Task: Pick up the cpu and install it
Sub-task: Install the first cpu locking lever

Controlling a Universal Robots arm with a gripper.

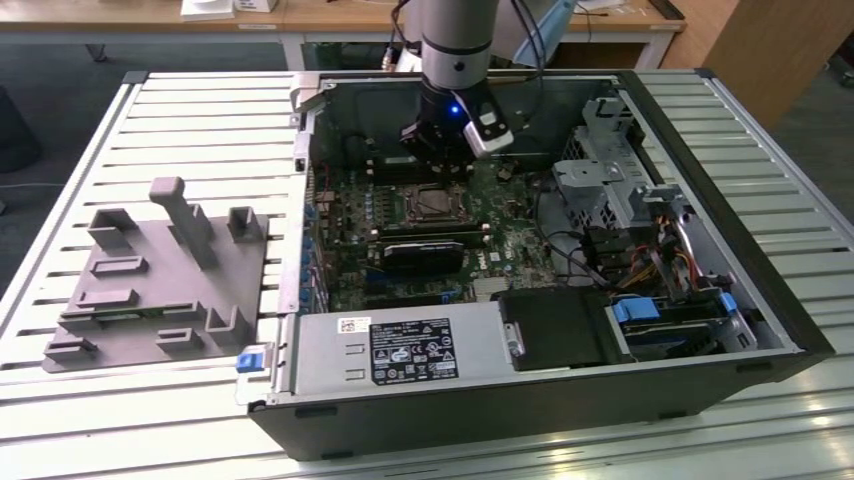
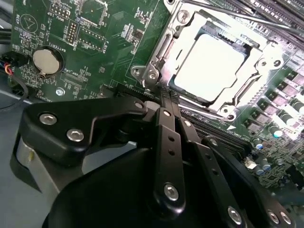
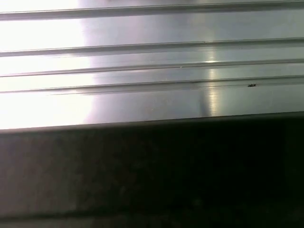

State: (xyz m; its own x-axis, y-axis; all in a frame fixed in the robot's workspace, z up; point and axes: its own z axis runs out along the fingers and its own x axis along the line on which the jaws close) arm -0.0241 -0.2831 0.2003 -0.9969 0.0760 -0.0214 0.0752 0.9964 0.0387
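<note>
The cpu, a flat square chip with a shiny silver top, lies inside the metal-framed socket on the green motherboard. In the exterior view the cpu sits mid-board inside the open computer case. My gripper is shut, its two black fingers pressed together with nothing between them. Their tips sit at the socket frame's edge, just beside the chip. From outside, the gripper hangs right above the socket's far side.
The open case lies on a slatted metal table. A grey tray with upright pegs stands at the exterior view's left. A black card, cables and a drive cage crowd the board. The first wrist view has ribbed metal.
</note>
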